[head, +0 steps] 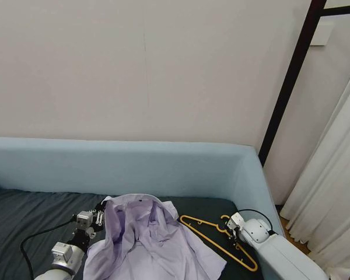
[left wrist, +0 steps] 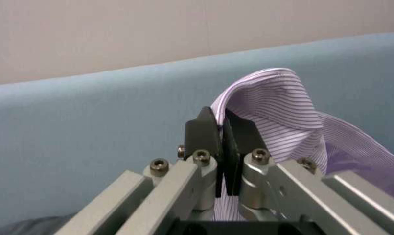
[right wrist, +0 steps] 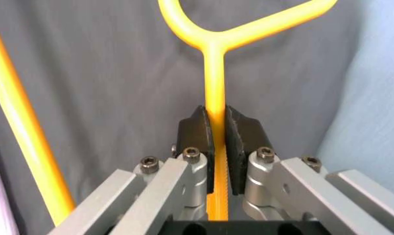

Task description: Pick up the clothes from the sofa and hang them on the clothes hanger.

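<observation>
One lilac striped shirt lies crumpled on the dark grey seat of the sofa. The left gripper is clamped on it, with a fold of the shirt's edge pinched between its two black pads. The rest of the cloth spreads away from that gripper toward the other arm.

One yellow hanger lies flat on the seat just beside the shirt, between it and the right gripper. That gripper's two pads are closed on one of the hanger's shoulder bars, just below the point where it forks. One of the hanger's long bars runs alongside the gripper.

The sofa's pale blue backrest rises beyond both grippers, and its arm stands just outside the right one. One black cable loops beside the left arm. A white curtain hangs beyond the sofa's arm.
</observation>
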### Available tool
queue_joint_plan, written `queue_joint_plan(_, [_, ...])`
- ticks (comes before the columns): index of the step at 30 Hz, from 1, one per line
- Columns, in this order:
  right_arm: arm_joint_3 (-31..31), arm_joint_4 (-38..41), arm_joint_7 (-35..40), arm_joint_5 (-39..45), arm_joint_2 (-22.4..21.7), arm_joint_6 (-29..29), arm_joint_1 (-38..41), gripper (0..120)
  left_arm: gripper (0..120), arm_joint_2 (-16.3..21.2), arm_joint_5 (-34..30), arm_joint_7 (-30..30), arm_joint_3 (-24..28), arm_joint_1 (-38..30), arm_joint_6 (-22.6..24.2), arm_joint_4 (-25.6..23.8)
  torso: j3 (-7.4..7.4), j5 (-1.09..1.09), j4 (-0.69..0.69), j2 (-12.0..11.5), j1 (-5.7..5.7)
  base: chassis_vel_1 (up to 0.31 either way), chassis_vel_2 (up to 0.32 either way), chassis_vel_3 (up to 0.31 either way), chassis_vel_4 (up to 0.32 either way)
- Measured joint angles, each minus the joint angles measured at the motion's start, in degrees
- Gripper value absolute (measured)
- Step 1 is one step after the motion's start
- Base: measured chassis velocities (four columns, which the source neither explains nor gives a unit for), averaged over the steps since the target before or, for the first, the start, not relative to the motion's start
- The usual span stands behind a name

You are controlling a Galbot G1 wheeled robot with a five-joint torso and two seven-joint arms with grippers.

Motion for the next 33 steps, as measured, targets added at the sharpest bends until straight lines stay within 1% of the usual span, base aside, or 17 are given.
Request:
queue_joint_plan(4, [0.10,3.18,2.50,1.07,-1.05,2.73,0.61,5,0,0.29,-0.31,0.00,-0.01,-0.01,-0.01,-0.02,0.00,0.01,0.00,0.00,0.00,0.000,0.000,0.000,0.000])
queue_joint_plan(7, [1.87,6.79,6.33,2.22,-2.50,6.29,1.04,5,0,0.88,-0.72,0.02,-0.02,0.03,-0.03,-0.09,0.00,0.00,0.01,0.00,0.00,0.000,0.000,0.000,0.000])
queue_joint_plan(8, [1.87,6.79,6.33,2.22,-2.50,6.29,1.04,5,0,0.88,-0.72,0.02,-0.02,0.03,-0.03,-0.09,0.00,0.00,0.01,0.00,0.00,0.000,0.000,0.000,0.000])
queue_joint_plan(10, [3.94,10.19,8.78,2.29,-3.98,10.29,0.51,5,0,1.71,-1.17,0.11,-0.08,0.10,-0.08,-0.08,0.00,0.00,0.00,0.00,0.00,0.000,0.000,0.000,0.000])
queue_joint_plan(12, [5.91,14.92,10.60,2.54,-6.15,16.35,-1.16,5,0,2.65,-1.71,0.35,-0.09,0.03,-0.11,0.15,0.00,0.01,0.01,0.00,0.00,0.000,0.000,0.000,0.000])
queue_joint_plan(13, [6.56,17.00,10.88,2.53,-7.26,19.22,-2.14,5,0,3.03,-2.02,0.35,-0.04,-0.07,-0.12,0.23,-0.01,0.00,0.01,0.00,0.00,0.000,0.000,0.000,0.000])
queue_joint_plan(14, [6.56,17.00,10.88,2.53,-7.26,19.22,-2.14,5,0,3.03,-2.02,0.35,-0.04,-0.07,-0.12,0.23,-0.01,0.00,0.01,0.00,0.00,0.000,0.000,0.000,0.000])
queue_joint_plan(16, [7.41,22.25,10.96,1.62,-10.09,25.39,-5.14,5,0,3.82,-2.82,0.65,0.26,-0.41,-0.13,0.27,-0.02,-0.01,0.00,0.00,0.00,0.000,0.000,0.000,0.000])
queue_joint_plan(17, [7.44,23.53,10.93,1.12,-10.85,26.80,-6.05,5,0,4.03,-3.03,0.65,0.33,-0.53,-0.12,0.26,-0.01,0.00,0.00,0.00,0.00,0.000,0.000,0.000,0.000])
queue_joint_plan(18, [7.43,26.47,10.82,-0.62,-12.53,29.30,-8.56,5,0,4.35,-3.39,0.75,0.48,-0.70,-0.07,0.16,-0.01,0.00,0.00,0.00,0.00,0.000,0.000,0.000,0.000])
queue_joint_plan(19, [7.43,26.47,10.82,-0.62,-12.53,29.30,-8.56,5,0,4.35,-3.39,0.75,0.48,-0.70,-0.07,0.16,-0.01,0.00,0.00,0.00,0.00,0.000,0.000,0.000,0.000])
queue_joint_plan(21, [6.91,30.52,10.43,-4.17,-14.09,31.40,-12.93,5,0,4.82,-3.95,1.01,0.65,-0.87,0.17,-0.09,-0.01,0.01,-0.02,0.00,0.00,0.000,0.000,0.000,0.000])
queue_joint_plan(24, [5.93,33.65,10.63,-10.31,-14.23,31.89,-17.02,5,0,5.52,-4.86,1.37,0.64,-0.86,0.52,-0.43,-0.01,0.00,-0.01,0.00,0.00,0.000,0.000,0.000,0.000])
queue_joint_plan(25, [5.93,33.65,10.63,-10.31,-14.23,31.89,-17.02,5,0,5.52,-4.86,1.37,0.64,-0.86,0.52,-0.43,-0.01,0.00,-0.01,0.00,0.00,0.000,0.000,0.000,0.000])
queue_joint_plan(27, [4.73,34.36,11.55,-13.70,-13.72,31.33,-18.11,5,0,6.00,-5.62,1.42,0.46,-0.67,1.05,-1.12,-0.02,0.00,0.00,0.00,0.00,0.000,0.000,0.000,0.000])
queue_joint_plan(28, [3.03,34.85,13.20,-15.85,-13.15,30.04,-18.47,5,0,6.38,-6.10,1.42,0.12,-0.41,1.53,-1.95,-0.01,0.00,0.01,0.00,0.00,0.000,0.000,0.000,0.000])
queue_joint_plan(33, [-1.69,36.12,16.55,-18.53,-11.33,26.30,-17.78,5,0,6.88,-6.33,1.43,-1.29,1.08,2.50,-4.93,-0.01,0.00,0.01,0.00,0.00,0.000,0.000,0.000,0.000])
